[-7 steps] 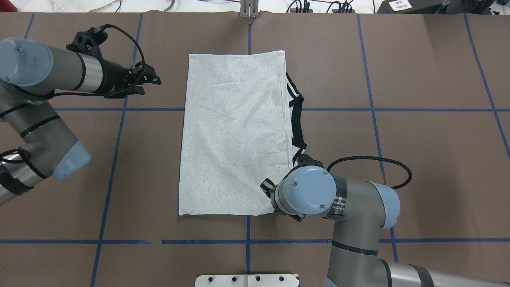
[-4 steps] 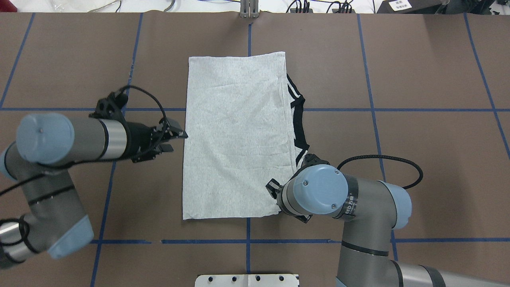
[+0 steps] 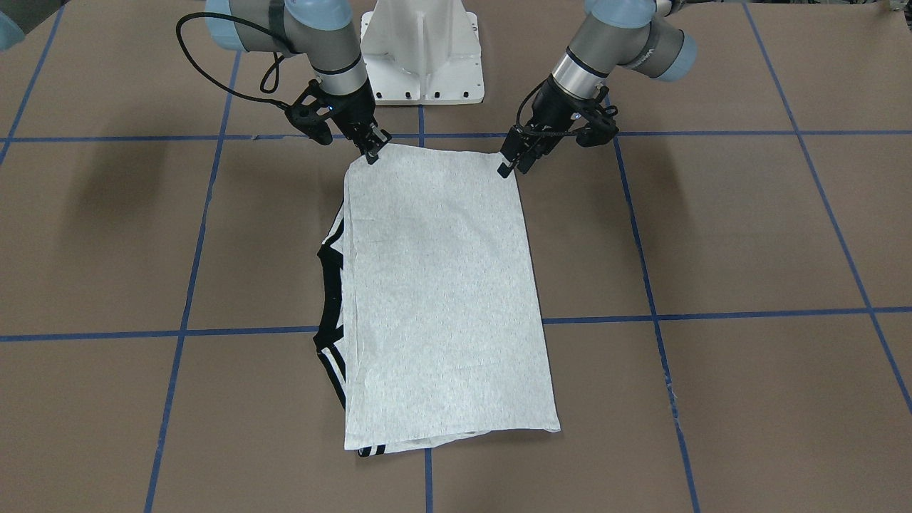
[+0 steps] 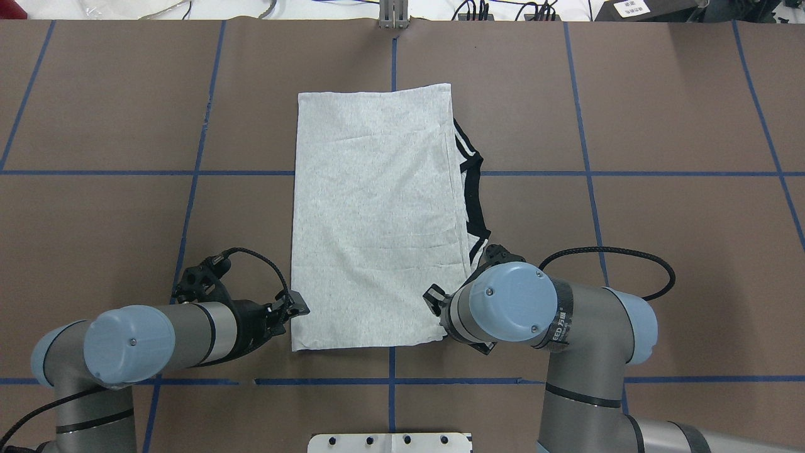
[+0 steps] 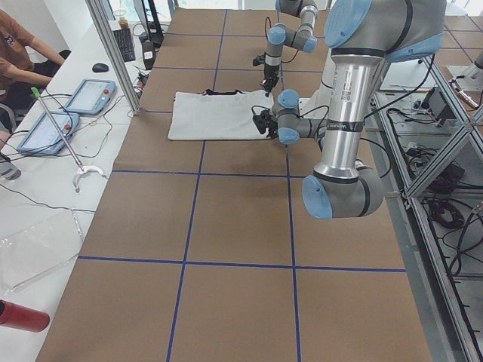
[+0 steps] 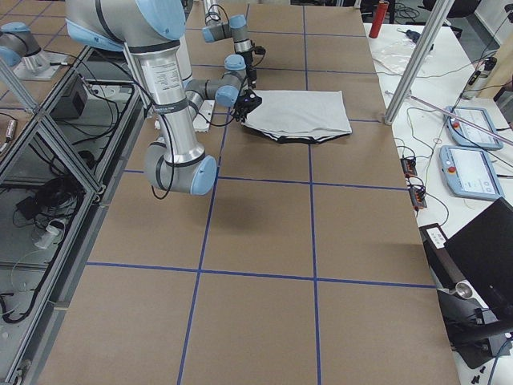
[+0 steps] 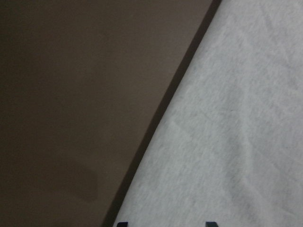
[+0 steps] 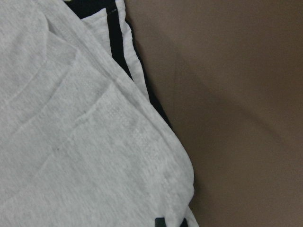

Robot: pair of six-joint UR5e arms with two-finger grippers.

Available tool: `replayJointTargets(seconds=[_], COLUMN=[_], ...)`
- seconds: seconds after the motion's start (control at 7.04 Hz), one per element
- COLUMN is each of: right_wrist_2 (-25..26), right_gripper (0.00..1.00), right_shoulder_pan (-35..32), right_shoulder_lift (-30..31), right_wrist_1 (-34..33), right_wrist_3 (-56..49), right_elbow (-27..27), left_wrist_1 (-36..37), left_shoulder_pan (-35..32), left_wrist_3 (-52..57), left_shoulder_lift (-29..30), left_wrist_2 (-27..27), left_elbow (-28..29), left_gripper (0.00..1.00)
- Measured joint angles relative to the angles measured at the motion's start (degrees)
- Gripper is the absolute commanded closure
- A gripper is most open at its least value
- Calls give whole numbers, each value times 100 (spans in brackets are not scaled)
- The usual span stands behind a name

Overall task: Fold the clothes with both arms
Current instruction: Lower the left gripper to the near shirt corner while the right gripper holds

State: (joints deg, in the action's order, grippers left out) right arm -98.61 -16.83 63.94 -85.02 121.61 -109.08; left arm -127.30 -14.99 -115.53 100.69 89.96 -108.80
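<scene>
T-shirt (image 4: 371, 220) is lying folded once, further folds pending; left end effector (image 4: 297, 309) is gaping wide, right end effector (image 3: 372, 149) is closed on the T-shirt.

right arm (image 4: 582, 324) band | "EED" legible (rest unclear) | other labels unreadable

The T-shirt (image 4: 374, 220) is matt, heathered knit cloth, slightly fuzzy; the table cover (image 4: 679, 264) looks like smooth, matt brown paper.

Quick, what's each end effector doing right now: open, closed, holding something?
Left end effector: open, at a corner of the T-shirt, holding nothing.
Right end effector: looks closed on the T-shirt's other near corner.
</scene>
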Motion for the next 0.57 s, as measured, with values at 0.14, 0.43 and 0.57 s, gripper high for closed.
replayJointTargets(seconds=[0.14, 0.43, 0.57], right_wrist_2=[2, 2, 1], right_gripper=[100, 100, 100], right_shoulder_pan=[2, 4, 4], right_shoulder_lift=[-1, -9, -11], right_wrist_1=[2, 3, 3], right_wrist_3=[4, 9, 6], right_elbow=[0, 1, 1], left_wrist_1=[55, 79, 82], left_shoulder_pan=[122, 252, 279], left_wrist_3=[-77, -150, -225], left_shoulder_lift=[-6, -12, -14], left_wrist_2=[-9, -13, -16], left_elbow=[10, 13, 15], left_gripper=[39, 62, 100])
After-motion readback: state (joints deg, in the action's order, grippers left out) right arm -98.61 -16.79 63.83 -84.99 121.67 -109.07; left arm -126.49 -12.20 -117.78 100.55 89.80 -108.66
